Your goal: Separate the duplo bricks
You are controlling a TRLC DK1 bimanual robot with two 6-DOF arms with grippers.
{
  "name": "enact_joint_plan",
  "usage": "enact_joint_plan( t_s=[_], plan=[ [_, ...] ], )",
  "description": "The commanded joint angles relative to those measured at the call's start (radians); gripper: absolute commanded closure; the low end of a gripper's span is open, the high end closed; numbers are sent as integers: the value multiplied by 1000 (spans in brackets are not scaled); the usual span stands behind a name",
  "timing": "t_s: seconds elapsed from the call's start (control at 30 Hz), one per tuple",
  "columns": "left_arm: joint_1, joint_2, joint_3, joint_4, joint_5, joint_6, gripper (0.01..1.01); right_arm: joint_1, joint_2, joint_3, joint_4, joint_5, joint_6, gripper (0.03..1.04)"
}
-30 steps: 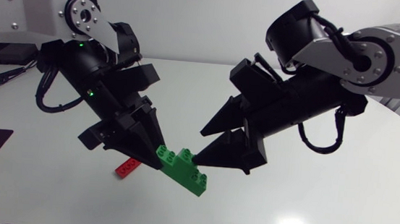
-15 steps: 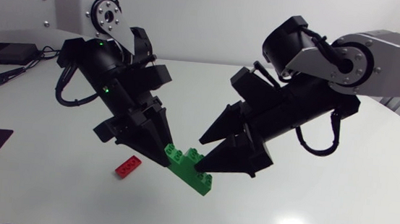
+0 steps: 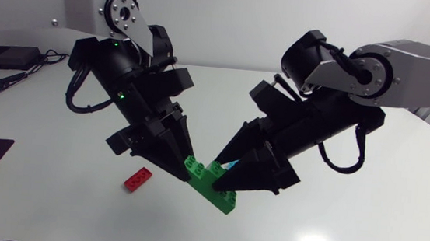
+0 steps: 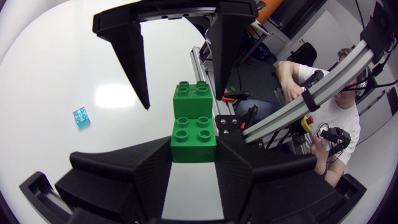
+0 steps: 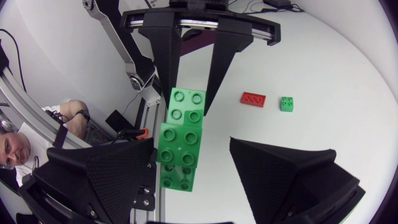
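Green stack [image 3: 213,189]: near the middle of the table [image 3: 362,227], between the two grippers. It is a stepped column of green duplo bricks, not yet pulled apart. It hangs clear of the tabletop.
Long axis: in the head view it runs from about 10 o'clock to 4 o'clock.
Left gripper [image 3: 182,169]: comes in from 10 o'clock, along the stack's axis. It is closed on the 10 o'clock end brick, with a finger pressing each of two opposite sides, as its own wrist view shows.
Right gripper [image 3: 224,176]: comes in from 2 o'clock, across the axis. Its fingers are spread wide and grip nothing. The stack lies against one finger and the other finger stands well apart.
Deciding relation: the free 4 o'clock end sits inside the right gripper's open span. That arm is judged the nearer and is the only one free to take it.
Step in hand: probably closing the right gripper on the free bricks, then pulling the two ends apart along the 10-to-4 line.
Risk: a one-sided push could twist the stack in the left gripper's hold.
Loose bricks: a red brick [image 3: 138,178] lies at 9 o'clock of the stack, with a small green brick [image 5: 286,103] just beside it. A small blue brick [image 4: 81,117] lies apart on the table.
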Motion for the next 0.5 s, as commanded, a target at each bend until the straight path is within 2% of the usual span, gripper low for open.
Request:
enact_joint_plan(
  t_s=[0.0,0.2,0.37,0.47],
  plan=[
    [-6,21,21,-16,18,4,664,-7,14,-29,-18,-20,-35,351],
    [-7,21,21,-16,18,1,664,-9,2,-43,-18,-38,-44,741],
    [-21,20,11,-16,15,1,664,-12,12,-31,-33,-73,-32,785],
    [-29,13,1,-11,8,1,664,-38,46,9,-104,-148,-50,793]
  ],
)
